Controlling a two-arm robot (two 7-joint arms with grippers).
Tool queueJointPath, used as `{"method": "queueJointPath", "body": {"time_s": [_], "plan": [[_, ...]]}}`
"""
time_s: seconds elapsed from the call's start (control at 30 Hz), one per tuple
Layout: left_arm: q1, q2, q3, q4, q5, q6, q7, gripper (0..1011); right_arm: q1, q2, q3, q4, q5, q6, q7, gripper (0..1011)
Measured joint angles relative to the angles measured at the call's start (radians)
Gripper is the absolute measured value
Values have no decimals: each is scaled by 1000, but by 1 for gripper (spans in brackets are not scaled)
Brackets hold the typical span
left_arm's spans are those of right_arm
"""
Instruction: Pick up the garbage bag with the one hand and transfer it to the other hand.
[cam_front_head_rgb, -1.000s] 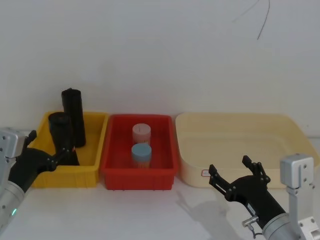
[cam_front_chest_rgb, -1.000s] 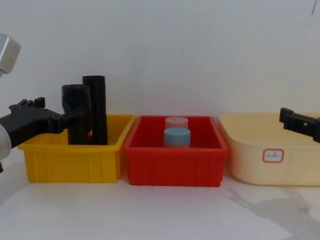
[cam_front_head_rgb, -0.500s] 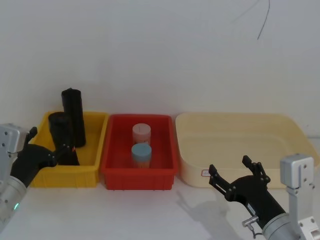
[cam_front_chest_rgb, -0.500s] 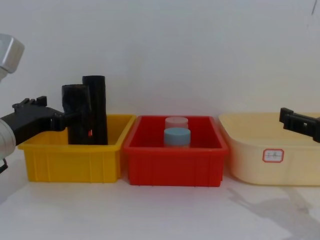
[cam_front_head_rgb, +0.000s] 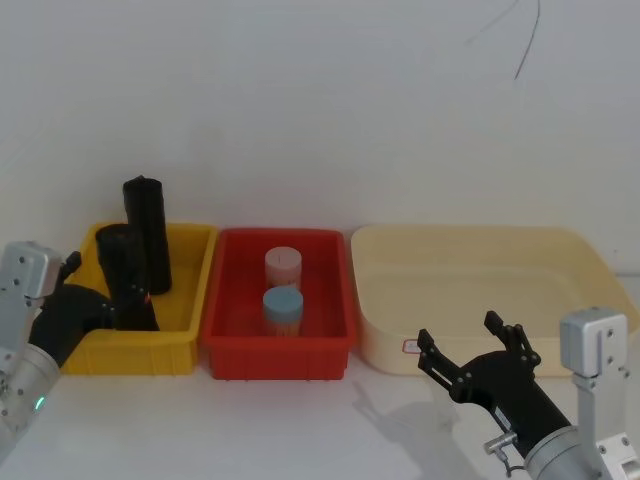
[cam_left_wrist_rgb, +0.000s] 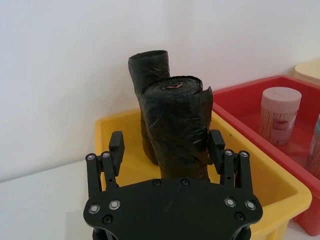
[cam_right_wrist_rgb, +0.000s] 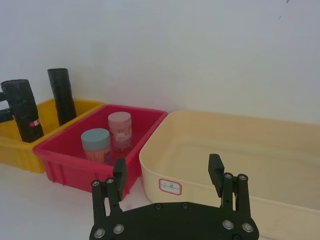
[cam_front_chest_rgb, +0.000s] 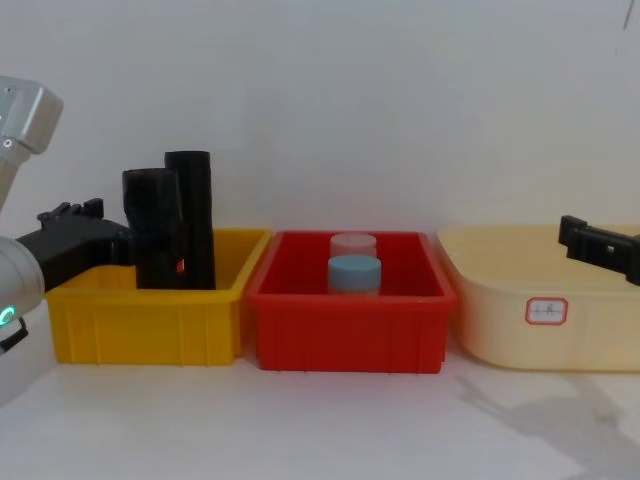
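Straddling the garbage bag (cam_front_chest_rgb: 152, 225) in the yellow bin (cam_front_chest_rgb: 140, 320), left gripper (cam_left_wrist_rgb: 166, 145) spreads its jaws wide, unclamped; right gripper (cam_front_head_rgb: 458, 335), well right of that bin, gapes empty.

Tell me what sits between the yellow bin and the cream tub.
A red rectangular plastic bin, holding a pink-lidded jar and a blue-lidded jar; the head view shows it.

Seeing left gripper (cam_left_wrist_rgb: 166, 147) low at the left, reaching forward off a silver wrist (cam_front_head_rgb: 18, 385) with green ring light (cam_front_head_rgb: 38, 404) lit. Fingers (cam_left_wrist_rgb: 116, 145) spread wide, roughly level with each other. Seeing right gripper (cam_right_wrist_rgb: 167, 167) low at the right, pointing forward and slightly inward, fingers (cam_right_wrist_rgb: 215, 167) apart too, holding nothing.
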Motion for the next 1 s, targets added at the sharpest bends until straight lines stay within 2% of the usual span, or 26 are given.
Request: {"method": "queueJointPath", "body": {"time_s": [0.7, 0.83, 1.0], "plan": [[-64, -28, -5, 102, -14, -3, -80, 1002, 0, 0, 0, 0, 0, 0, 0, 1000], [-72, -32, -8, 112, -17, -3, -90, 944, 0, 0, 0, 0, 0, 0, 0, 1000], [-79, -37, -13, 120, -20, -5, -100, 800, 0, 0, 0, 0, 0, 0, 0, 1000]]}}
